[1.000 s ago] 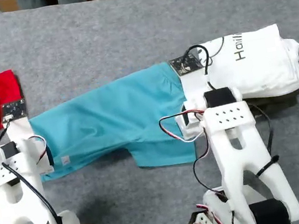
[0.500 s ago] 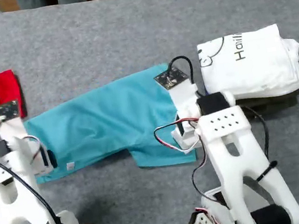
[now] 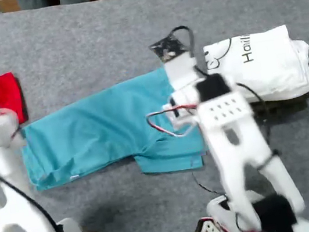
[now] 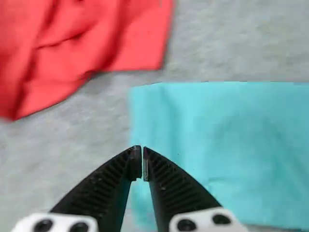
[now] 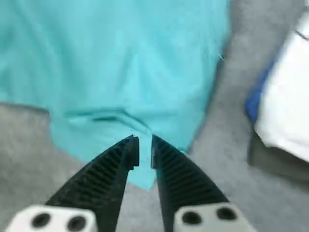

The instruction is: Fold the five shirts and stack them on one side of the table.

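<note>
We see a teal shirt (image 3: pixel 104 130) lying stretched across the middle of the grey counter (image 3: pixel 72 41), flattened into a long band with one flap sticking out along its near edge. A red shirt (image 3: pixel 6 98) sits crumpled at the counter's left edge, just beside the teal shirt's left end but not touching it. On the right, a folded white shirt (image 3: pixel 258 64) tops a stack, with a blue layer (image 5: pixel 253 101) and a dark layer (image 5: pixel 275 159) showing beneath it. The stack sits just beside the teal shirt's right end.

The left end effector (image 4: pixel 141 162) hangs over the teal shirt's left edge, clenched on nothing, its fingertips all but meeting. The right end effector (image 5: pixel 144 142) hangs over the shirt's right end near the stack, its fingers a narrow slit apart and grasping nothing.
</note>
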### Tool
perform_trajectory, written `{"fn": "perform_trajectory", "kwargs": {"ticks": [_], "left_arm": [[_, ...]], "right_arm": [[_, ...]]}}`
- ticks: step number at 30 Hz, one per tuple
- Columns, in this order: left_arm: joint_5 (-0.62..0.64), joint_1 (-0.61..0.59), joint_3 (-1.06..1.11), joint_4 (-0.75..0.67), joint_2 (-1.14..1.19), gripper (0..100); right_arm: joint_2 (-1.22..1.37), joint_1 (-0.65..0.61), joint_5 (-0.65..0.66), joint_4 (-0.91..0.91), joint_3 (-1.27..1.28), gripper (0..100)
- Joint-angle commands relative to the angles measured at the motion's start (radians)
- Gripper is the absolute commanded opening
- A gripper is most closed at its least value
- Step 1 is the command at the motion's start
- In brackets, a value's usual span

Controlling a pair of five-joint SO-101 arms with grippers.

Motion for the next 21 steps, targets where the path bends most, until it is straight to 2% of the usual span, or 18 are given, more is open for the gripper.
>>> {"fn": "perform_trajectory", "kwargs": {"ticks": [1,6,11,16,21], "left_arm": [[0.1,0.097,0.062,-0.196,0.16,3],[0.173,0.053,-0.025,-0.256,0.476,3],[0.186,0.013,-0.14,-0.256,0.658,3],[0.186,0.013,-0.168,-0.256,0.718,3],[0.186,0.008,-0.168,-0.258,0.729,3]], "right_arm": [[0.133,-0.072,-0.057,-0.04,-0.05,1.5],[0.231,-0.147,-0.086,-0.035,-0.05,1.5],[0.295,-0.178,-0.084,-0.031,-0.048,1.5],[0.28,-0.221,-0.077,-0.006,0.031,1.5],[0.166,-0.368,-0.072,-0.005,0.194,1.5]]}}
